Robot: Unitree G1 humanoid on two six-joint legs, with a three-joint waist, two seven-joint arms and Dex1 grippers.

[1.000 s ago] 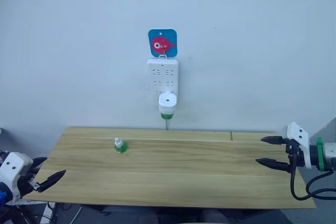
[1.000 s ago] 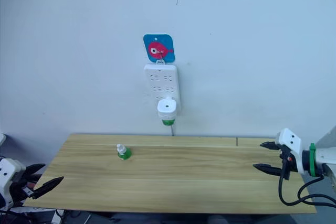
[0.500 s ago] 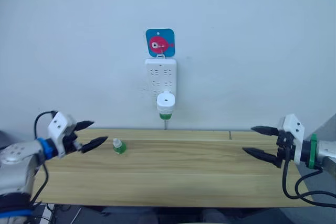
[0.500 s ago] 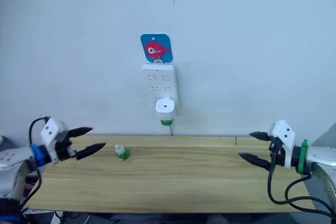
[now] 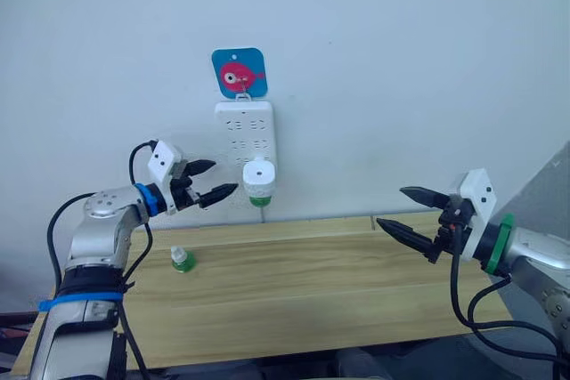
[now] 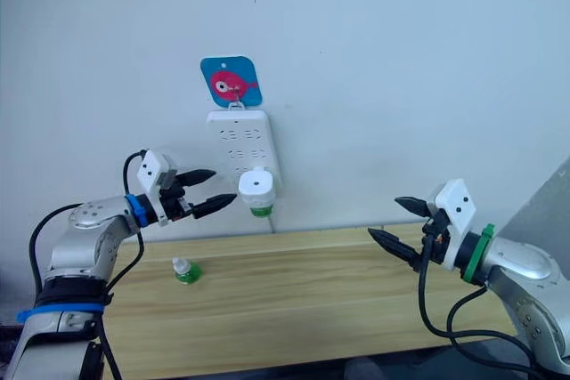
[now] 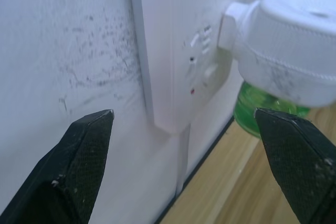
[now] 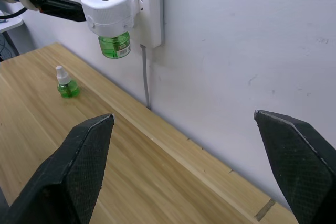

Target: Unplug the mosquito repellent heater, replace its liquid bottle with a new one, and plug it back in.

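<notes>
Mosquito repellent heater (image 5: 257, 172) plugged in, left fingers (image 5: 219, 191) beside.

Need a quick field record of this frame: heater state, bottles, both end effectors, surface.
heater: mosquito repellent heater plugged into the white power strip on the wall, green bottle screwed in underneath
spare bottle: small green bottle upright on the wooden table, toward the robot's left
left end effector: open, raised beside the heater, not touching it
right end effector: open, above the table's right part, holding nothing
wall: blue hook plaque above the strip
</notes>
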